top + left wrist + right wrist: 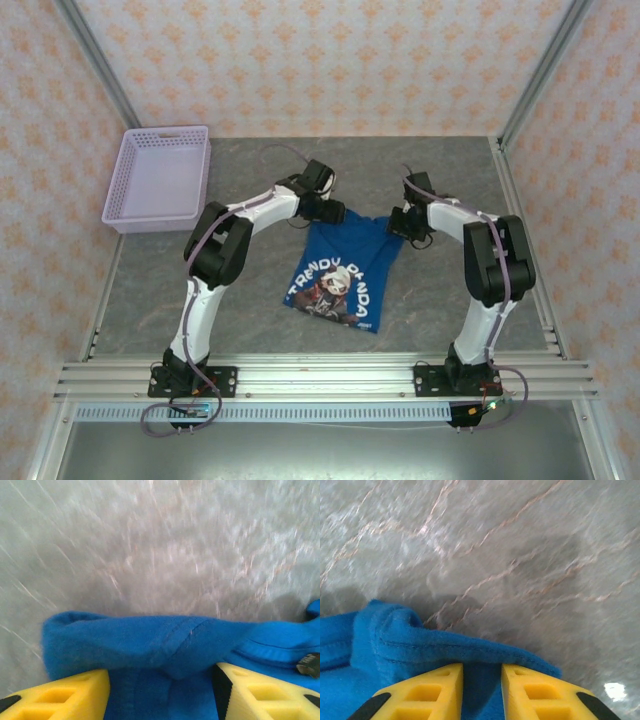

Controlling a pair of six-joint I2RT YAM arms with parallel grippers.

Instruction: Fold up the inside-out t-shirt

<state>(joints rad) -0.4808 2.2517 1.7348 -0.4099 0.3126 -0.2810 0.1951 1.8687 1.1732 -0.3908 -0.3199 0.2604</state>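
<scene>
Cotton like this t-shirt looks light, limp and sag-prone, best taken at its far shoulders, where left gripper and right gripper each pinch bunched cloth.

top: high, rear, looking down | wrists: close over t-shirt shoulders | shared: t-shirt, table

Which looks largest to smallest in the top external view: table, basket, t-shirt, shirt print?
1. table, clearly largest.
2-3. t-shirt and basket take up about the same area, so they are not ranked. The basket also sits farther from the camera.
4. print, smallest.
</scene>
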